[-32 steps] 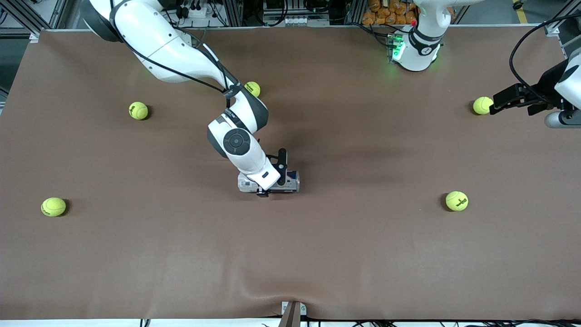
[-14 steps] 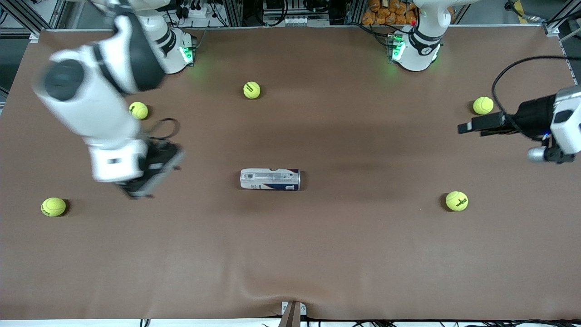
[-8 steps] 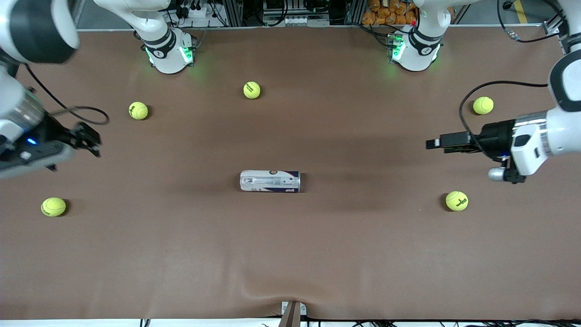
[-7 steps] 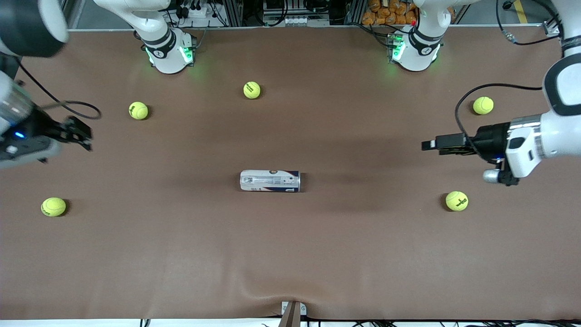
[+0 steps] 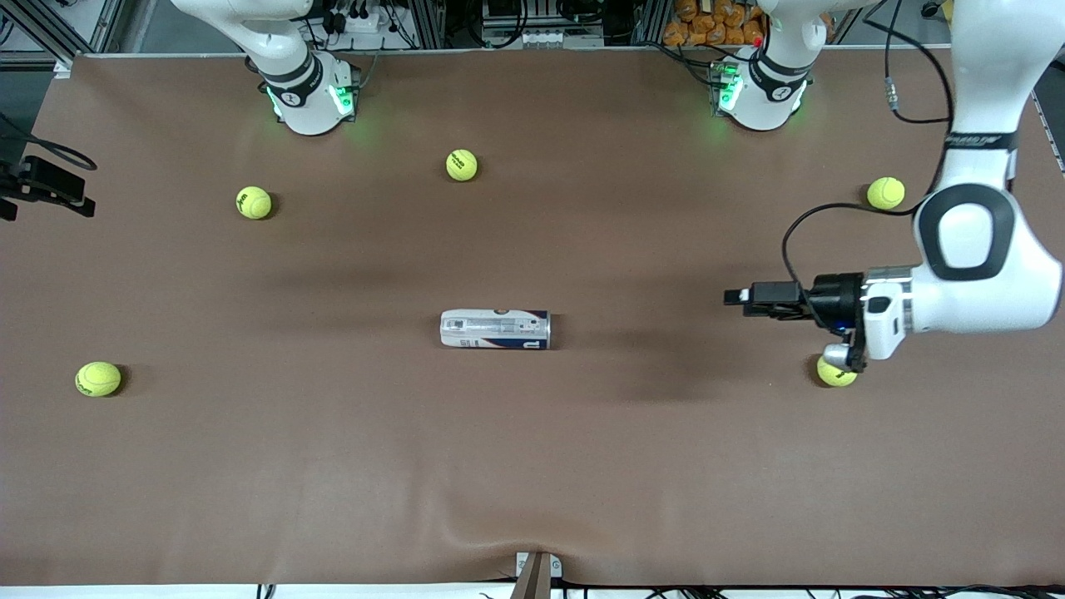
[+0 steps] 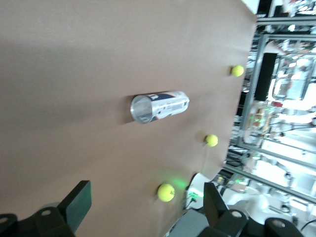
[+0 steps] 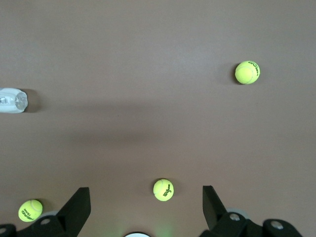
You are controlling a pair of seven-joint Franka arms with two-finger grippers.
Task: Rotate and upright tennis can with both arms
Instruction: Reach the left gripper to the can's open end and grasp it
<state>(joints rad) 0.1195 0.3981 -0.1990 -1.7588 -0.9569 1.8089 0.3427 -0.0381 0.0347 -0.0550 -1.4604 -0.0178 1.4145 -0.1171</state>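
The tennis can (image 5: 494, 329) lies on its side in the middle of the brown table, its long axis running between the two arms' ends. Nothing touches it. My left gripper (image 5: 734, 299) is open and empty over bare table toward the left arm's end, pointing at the can. In the left wrist view the can (image 6: 159, 106) shows its open silver rim ahead of my gripper (image 6: 145, 210). My right gripper (image 5: 83, 194) is open and empty at the table edge at the right arm's end. The right wrist view (image 7: 145, 210) shows only the can's end (image 7: 12, 100).
Several yellow-green tennis balls lie scattered: one (image 5: 462, 165) near the bases, one (image 5: 254, 203) and one (image 5: 98, 378) toward the right arm's end, one (image 5: 885, 193) toward the left arm's end. Another (image 5: 834, 373) is partly hidden under the left wrist.
The right gripper left the can and swung away to the right arm's end of the table. The left gripper came in toward the can. The can stays lying where it was.
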